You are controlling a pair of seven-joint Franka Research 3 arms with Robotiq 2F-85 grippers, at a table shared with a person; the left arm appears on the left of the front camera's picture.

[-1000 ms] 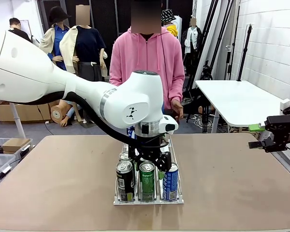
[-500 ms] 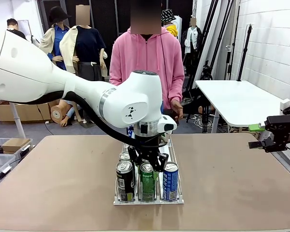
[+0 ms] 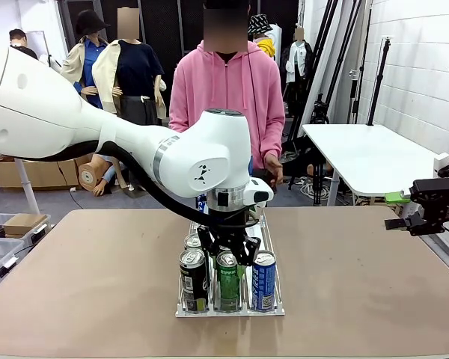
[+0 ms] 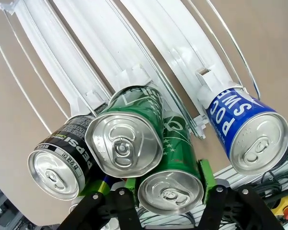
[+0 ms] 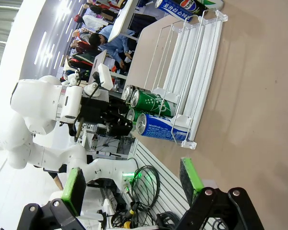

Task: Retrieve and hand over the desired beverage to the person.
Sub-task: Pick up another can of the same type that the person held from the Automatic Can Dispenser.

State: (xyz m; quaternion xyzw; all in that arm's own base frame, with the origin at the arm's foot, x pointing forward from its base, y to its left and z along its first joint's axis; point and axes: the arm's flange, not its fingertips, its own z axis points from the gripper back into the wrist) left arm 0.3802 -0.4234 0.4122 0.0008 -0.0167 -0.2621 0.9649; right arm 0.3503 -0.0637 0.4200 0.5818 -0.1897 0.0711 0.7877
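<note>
The left gripper points straight down, its green pads either side of the upright green can at the front of the rack, middle lane. They grip it. The right gripper, fingers apart and empty, is well away at the right edge of the counter.

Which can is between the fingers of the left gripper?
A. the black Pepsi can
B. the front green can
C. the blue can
B: in the left wrist view the left gripper has its green pads on either side of the front green can.
</note>
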